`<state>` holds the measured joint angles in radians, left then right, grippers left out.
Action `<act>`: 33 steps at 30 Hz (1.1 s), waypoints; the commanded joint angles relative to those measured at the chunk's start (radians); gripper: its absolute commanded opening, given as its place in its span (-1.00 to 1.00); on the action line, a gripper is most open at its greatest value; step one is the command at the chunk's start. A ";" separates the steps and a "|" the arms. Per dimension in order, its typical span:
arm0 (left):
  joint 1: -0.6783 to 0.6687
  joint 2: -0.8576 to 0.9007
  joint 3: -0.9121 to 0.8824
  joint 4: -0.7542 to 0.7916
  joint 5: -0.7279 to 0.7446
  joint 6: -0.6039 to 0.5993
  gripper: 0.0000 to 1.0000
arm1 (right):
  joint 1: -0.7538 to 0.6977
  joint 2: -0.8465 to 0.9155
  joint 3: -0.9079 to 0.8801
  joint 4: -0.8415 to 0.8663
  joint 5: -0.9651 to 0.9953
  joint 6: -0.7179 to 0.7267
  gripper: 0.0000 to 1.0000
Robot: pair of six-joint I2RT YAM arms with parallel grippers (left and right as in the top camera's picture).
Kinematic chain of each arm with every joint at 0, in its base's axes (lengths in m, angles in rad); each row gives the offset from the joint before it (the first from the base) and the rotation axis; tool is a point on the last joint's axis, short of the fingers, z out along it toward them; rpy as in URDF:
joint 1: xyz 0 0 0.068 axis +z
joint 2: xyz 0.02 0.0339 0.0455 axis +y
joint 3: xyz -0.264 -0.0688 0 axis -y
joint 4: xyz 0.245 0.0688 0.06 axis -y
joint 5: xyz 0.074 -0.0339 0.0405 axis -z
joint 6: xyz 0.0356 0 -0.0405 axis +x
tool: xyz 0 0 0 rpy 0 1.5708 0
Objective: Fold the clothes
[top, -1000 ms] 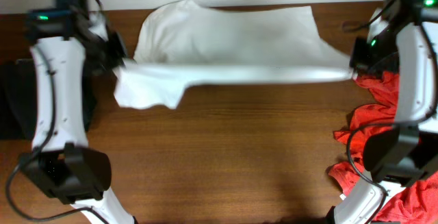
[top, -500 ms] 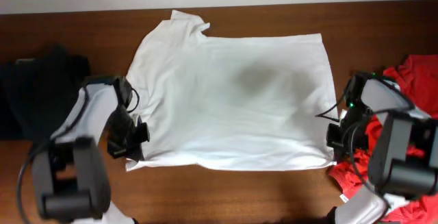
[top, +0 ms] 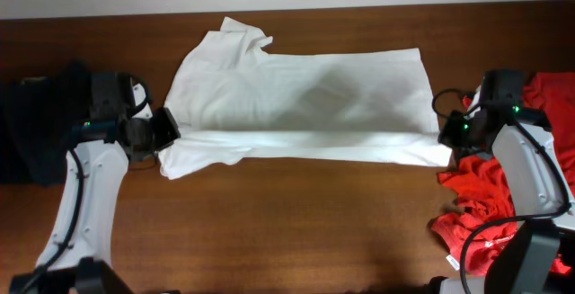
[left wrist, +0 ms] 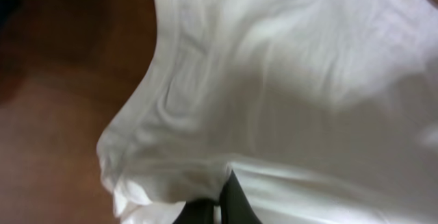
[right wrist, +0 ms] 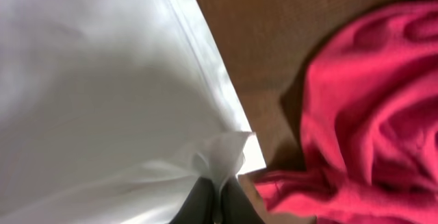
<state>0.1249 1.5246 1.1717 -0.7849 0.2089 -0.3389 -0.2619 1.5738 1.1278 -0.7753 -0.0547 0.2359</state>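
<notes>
A white T-shirt (top: 296,96) lies spread across the far half of the wooden table, its near edge lifted into a taut roll between my two grippers. My left gripper (top: 164,130) is shut on the shirt's left near edge; the pinched cloth fills the left wrist view (left wrist: 274,80) with the fingertips (left wrist: 217,209) at the bottom. My right gripper (top: 446,137) is shut on the shirt's right near corner (right wrist: 226,152), its fingers (right wrist: 217,203) closed round the cloth. The sleeve hangs down by the left gripper.
A pile of red clothes (top: 503,213) lies at the right edge, also in the right wrist view (right wrist: 369,101). A black garment (top: 40,123) lies at the left edge. Bare wooden table (top: 296,222) spans the near half.
Both grippers have lowered the shirt's near edge, and the flat shirt now has a raised fold line across its front.
</notes>
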 commanded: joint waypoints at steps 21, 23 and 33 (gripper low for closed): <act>-0.004 0.260 0.003 0.194 -0.079 -0.012 0.35 | 0.000 0.224 -0.010 0.225 -0.086 -0.043 -0.47; -0.004 0.275 0.003 0.109 -0.143 -0.012 0.34 | 0.022 0.240 -0.013 0.235 -0.138 -0.093 -0.24; -0.004 0.400 0.000 0.102 -0.154 -0.012 0.28 | 0.058 0.336 -0.014 0.229 -0.042 -0.093 -0.90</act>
<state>0.1238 1.9007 1.1744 -0.6563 0.0669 -0.3599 -0.2066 1.8935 1.1252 -0.5179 -0.1410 0.1444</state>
